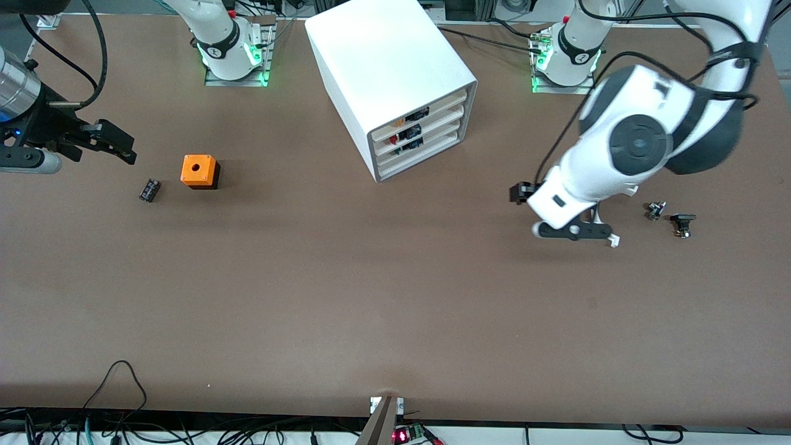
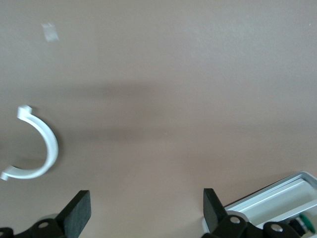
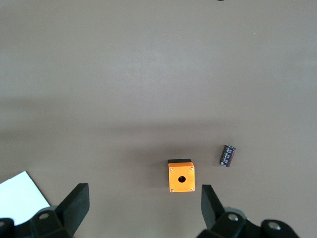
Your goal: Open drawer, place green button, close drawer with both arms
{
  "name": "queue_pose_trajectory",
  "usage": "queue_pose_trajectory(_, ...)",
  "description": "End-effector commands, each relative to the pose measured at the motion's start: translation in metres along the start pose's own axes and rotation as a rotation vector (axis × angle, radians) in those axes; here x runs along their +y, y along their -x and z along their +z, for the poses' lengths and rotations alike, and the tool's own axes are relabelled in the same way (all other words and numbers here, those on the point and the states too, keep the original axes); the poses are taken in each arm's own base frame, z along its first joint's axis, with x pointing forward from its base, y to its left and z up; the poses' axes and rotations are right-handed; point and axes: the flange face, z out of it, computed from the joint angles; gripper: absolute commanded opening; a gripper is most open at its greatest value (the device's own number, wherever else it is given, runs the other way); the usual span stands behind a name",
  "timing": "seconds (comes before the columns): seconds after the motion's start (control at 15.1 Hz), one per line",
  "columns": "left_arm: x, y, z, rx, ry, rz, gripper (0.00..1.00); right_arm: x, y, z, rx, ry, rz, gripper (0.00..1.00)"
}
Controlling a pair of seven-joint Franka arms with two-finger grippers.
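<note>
The white cabinet (image 1: 395, 74) stands near the robots' bases, its four drawers all shut. The third drawer (image 1: 446, 132) shows a green part through its front. Two tiny dark parts (image 1: 655, 210) (image 1: 681, 224) lie at the left arm's end of the table; I cannot make out a green cap, so I cannot tell which is the button. My left gripper (image 1: 519, 193) (image 2: 146, 208) is open and empty, high over bare table between the cabinet and those parts. My right gripper (image 1: 117, 145) (image 3: 143, 203) is open and empty at the right arm's end, beside the orange cube.
An orange cube with a round hole (image 1: 199, 171) (image 3: 181, 176) and a small dark cylinder (image 1: 149, 190) (image 3: 227, 155) lie at the right arm's end. A white C-shaped piece (image 1: 609, 238) (image 2: 42, 148) lies by the left hand. The cabinet's corner (image 2: 277, 198) shows in the left wrist view.
</note>
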Motion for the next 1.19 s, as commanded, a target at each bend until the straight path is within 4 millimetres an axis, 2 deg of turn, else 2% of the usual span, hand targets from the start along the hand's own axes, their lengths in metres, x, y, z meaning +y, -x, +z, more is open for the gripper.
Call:
queue_pose_trajectory(0.0,-0.028,-0.003,-0.037,0.016,-0.015,0.068,1.00,0.004,0.000,-0.006,-0.009,0.001,-0.025,1.00)
queue_pose_trajectory(0.13,-0.043,0.006,-0.058,0.056,-0.045,0.114,1.00,0.003,-0.001,-0.005,-0.009,0.001,-0.025,1.00)
queue_pose_trajectory(0.33,-0.072,0.017,-0.076,0.094,-0.036,0.092,1.00,0.005,-0.001,-0.006,-0.007,0.004,-0.028,1.00)
queue_pose_trajectory(0.46,-0.107,0.027,-0.079,0.132,0.026,0.029,1.00,0.004,-0.004,-0.011,0.002,0.003,-0.027,1.00)
queue_pose_trajectory(0.66,-0.155,0.044,-0.079,0.163,0.045,0.104,1.00,0.005,-0.004,-0.013,0.007,0.009,-0.027,1.00)
queue_pose_trajectory(0.86,-0.161,0.071,-0.098,0.231,0.025,0.028,1.00,0.003,-0.004,-0.013,0.008,0.010,-0.029,1.00)
queue_pose_trajectory(0.99,-0.164,0.092,-0.092,0.219,-0.007,0.030,1.00,0.002,-0.004,-0.013,0.008,0.010,-0.030,1.00)
queue_pose_trajectory(1.12,-0.165,0.092,-0.095,0.219,-0.017,0.032,1.00,0.002,-0.004,-0.012,0.006,0.008,-0.030,1.00)
